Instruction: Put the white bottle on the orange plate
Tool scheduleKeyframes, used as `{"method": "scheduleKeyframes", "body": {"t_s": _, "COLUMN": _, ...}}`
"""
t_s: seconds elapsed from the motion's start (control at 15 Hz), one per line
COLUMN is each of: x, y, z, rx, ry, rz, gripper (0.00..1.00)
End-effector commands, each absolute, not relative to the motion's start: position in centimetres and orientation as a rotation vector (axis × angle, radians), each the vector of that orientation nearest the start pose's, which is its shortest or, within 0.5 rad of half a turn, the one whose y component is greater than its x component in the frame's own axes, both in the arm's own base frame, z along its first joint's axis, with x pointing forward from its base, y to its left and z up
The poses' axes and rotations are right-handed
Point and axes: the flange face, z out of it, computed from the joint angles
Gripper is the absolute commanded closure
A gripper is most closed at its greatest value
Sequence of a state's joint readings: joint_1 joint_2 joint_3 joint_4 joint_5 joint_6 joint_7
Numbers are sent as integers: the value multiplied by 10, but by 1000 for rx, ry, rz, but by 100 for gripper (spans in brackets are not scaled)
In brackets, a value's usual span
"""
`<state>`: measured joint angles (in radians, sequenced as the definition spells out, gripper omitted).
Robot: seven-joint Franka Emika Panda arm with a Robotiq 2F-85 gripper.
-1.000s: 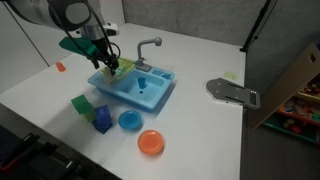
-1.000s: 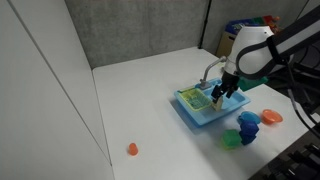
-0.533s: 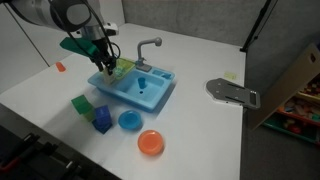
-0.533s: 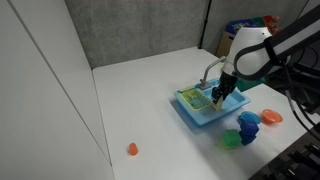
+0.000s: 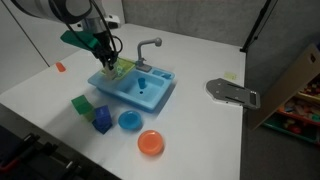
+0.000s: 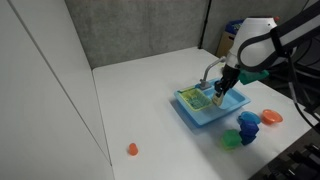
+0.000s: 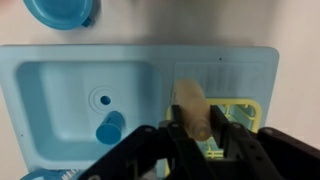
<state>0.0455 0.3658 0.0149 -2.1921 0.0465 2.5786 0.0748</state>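
Gripper [image 7: 196, 130], lower centre of wrist view, clenched narrowly on the white bottle [image 7: 193, 104], long axis running up-down the frame, above the blue toy sink [image 7: 50, 85].

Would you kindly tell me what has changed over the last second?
The gripper, shut on the white bottle, has lifted slightly above the toy sink. The orange plate, blue dish and blocks stayed where they were.
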Motion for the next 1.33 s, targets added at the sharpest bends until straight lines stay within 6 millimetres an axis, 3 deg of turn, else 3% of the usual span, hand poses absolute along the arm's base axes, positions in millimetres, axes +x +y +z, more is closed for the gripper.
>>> {"method": "scheduleKeyframes", "body": {"t_s": 0.0, "x": 560, "y": 22, "z": 257, "rx": -3111, "ry": 101, "rz": -45, "gripper": 90}}
{"method": "scheduleKeyframes", "body": {"t_s": 0.2, "x": 562, "y": 4, "z": 279, "rx": -3115, "ry": 152, "rz": -59, "gripper": 90}}
{"method": "scheduleKeyframes", "body": {"t_s": 0.4, "x": 564, "y": -27, "z": 289, "rx": -3118, "ry": 237, "rz": -77, "gripper": 90}}
{"method": "scheduleKeyframes", "body": {"t_s": 0.87, "x": 559, "y": -106, "z": 293, "rx": -3124, "ry": 460, "rz": -87, "gripper": 90}}
{"method": "scheduleKeyframes", "body": {"t_s": 1.27, "x": 542, "y": -181, "z": 292, "rx": -3131, "ry": 649, "rz": -87, "gripper": 90}}
